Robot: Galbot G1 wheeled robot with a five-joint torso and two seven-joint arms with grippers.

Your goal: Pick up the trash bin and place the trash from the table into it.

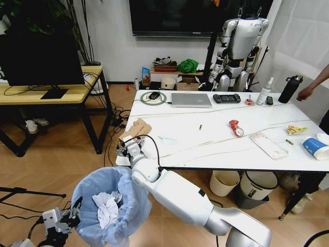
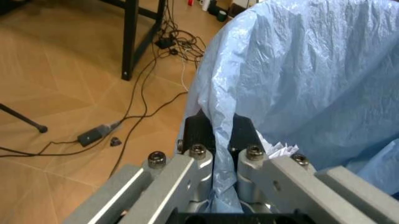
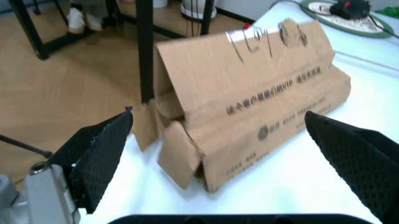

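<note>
The trash bin (image 1: 110, 203), lined with a crinkled light-blue bag, hangs low at the left with white tissue (image 1: 107, 208) inside. My left gripper (image 1: 66, 218) is shut on the bag's rim (image 2: 217, 128). On the near left corner of the white marble table (image 1: 216, 135) lies torn brown cardboard (image 1: 135, 128). My right gripper (image 1: 125, 147) is at that corner, open (image 3: 231, 158), its black fingers (image 3: 100, 154) on either side of the cardboard (image 3: 249, 102). More trash lies to the right: a red wrapper (image 1: 236, 127), a yellow wrapper (image 1: 296, 129), a clear plastic sheet (image 1: 268, 145) and a blue-and-white cup (image 1: 314, 147).
A laptop (image 1: 190, 100), game controller (image 1: 226, 98), spray bottle (image 1: 264, 92) and black bottle (image 1: 290, 89) line the table's far side. Under the table stand a cream bin (image 1: 224, 182) and a grey-black bin (image 1: 254, 188). A wooden desk (image 1: 46, 93) stands left, with cables (image 1: 115, 118) on the floor.
</note>
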